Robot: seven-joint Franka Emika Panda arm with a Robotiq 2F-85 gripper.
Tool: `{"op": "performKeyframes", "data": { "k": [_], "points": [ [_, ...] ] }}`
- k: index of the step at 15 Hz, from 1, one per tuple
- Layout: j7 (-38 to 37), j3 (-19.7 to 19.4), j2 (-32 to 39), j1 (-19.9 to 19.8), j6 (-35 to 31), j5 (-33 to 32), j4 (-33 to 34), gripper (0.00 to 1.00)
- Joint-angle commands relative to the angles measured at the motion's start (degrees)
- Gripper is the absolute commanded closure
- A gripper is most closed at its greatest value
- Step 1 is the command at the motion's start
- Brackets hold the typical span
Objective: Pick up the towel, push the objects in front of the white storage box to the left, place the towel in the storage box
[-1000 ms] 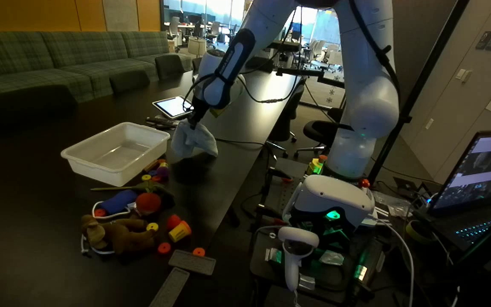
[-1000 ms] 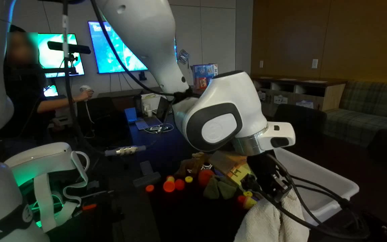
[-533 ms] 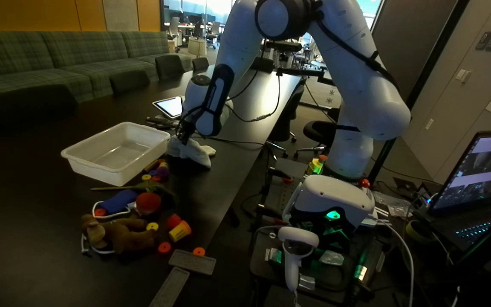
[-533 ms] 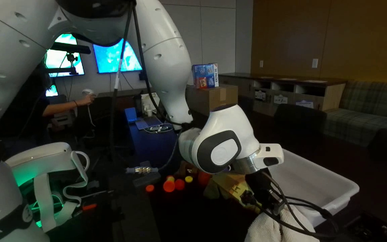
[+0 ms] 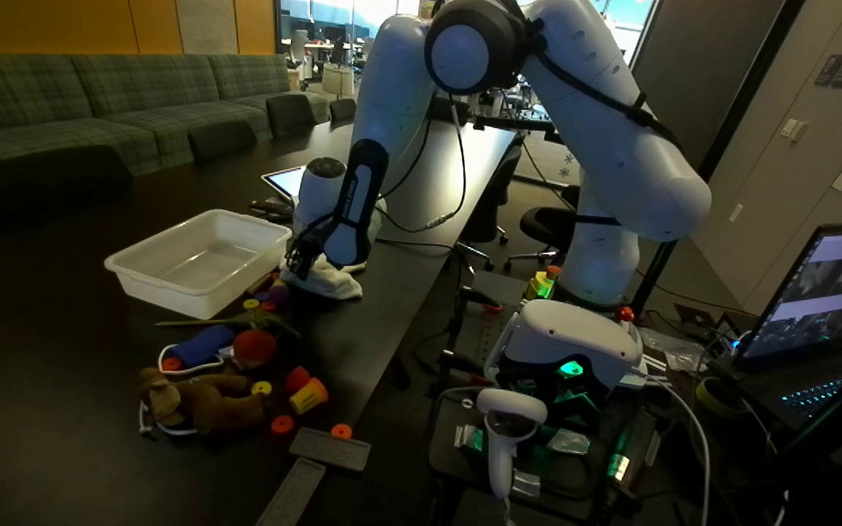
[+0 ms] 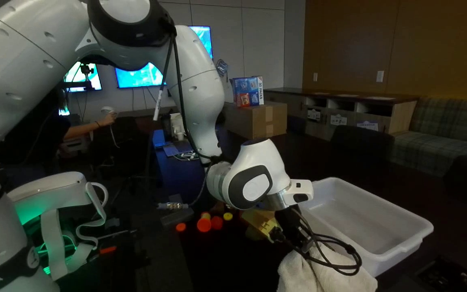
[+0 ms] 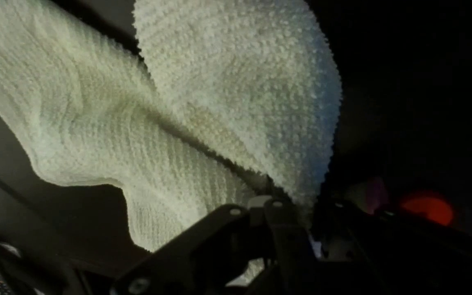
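Pushing the purple toy (image 5: 278,294) and yellow disc (image 5: 251,304) from in front of the white storage box (image 5: 165,295) looks like the step in hand. It calls for a low, level sweep toward seven o'clock in an exterior view, slow enough that the towel (image 7: 236,82) neither rides over them nor tugs loose. The gripper (image 5: 297,269) is drawn closed on a fold of the towel, which spreads toward eleven o'clock in the wrist view. In an exterior view the towel lies mostly at the gripper's four o'clock, the white storage box at nine, the purple toy near, at seven.

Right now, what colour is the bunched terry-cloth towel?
Off-white; the towel shows best in the wrist view.
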State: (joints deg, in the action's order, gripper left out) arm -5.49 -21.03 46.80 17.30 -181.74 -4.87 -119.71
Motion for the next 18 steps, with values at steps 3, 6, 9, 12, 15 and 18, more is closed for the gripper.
{"op": "performKeyframes", "data": {
  "k": [3, 6, 9, 12, 15, 18],
  "points": [
    [-1.56, 1.04, 0.86, 6.03, -3.59, 1.90, -0.60, 0.93],
    [-2.06, 1.15, 2.73, 9.39, -6.55, 3.48, 0.74, 0.93],
    [-1.50, 2.29, 2.60, 11.57, -8.57, 5.56, 0.87, 0.93],
    [-0.71, 6.03, 0.92, 11.80, -10.77, 6.81, -0.81, 0.93],
    [-0.56, 10.46, -1.12, 11.54, -12.91, 7.93, -2.64, 0.93],
    [-0.51, 14.64, -3.84, 10.93, -13.98, 8.81, -4.54, 0.93]
  ]
}}
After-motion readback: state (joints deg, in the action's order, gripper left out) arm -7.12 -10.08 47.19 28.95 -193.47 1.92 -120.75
